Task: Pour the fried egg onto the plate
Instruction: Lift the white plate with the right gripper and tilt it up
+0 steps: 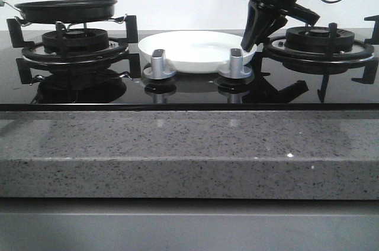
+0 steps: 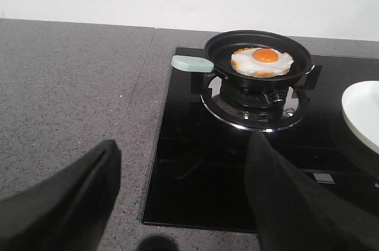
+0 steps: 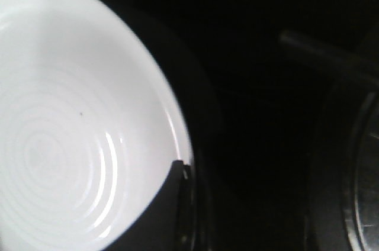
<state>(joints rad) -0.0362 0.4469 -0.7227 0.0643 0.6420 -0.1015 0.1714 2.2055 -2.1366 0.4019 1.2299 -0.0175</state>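
two arms, one job. front: my right gripper (image 1: pixel 249 41) pinches the glossy white round plate (image 1: pixel 195 50), steadying it. left wrist: my left gripper (image 2: pixel 183 195) gapes empty; the orange-yolked fried egg (image 2: pixel 262 61) sits in the black round pan (image 2: pixel 257 55). right wrist: a finger (image 3: pixel 160 215) overlaps the plate's rim.

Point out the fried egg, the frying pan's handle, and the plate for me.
fried egg (image 2: pixel 264 60): left wrist view, on the orange yolk.
frying pan handle (image 2: pixel 192 63): left wrist view, middle of the pale green grip.
plate (image 1: pixel 198 47): front view, on its bare white inside.
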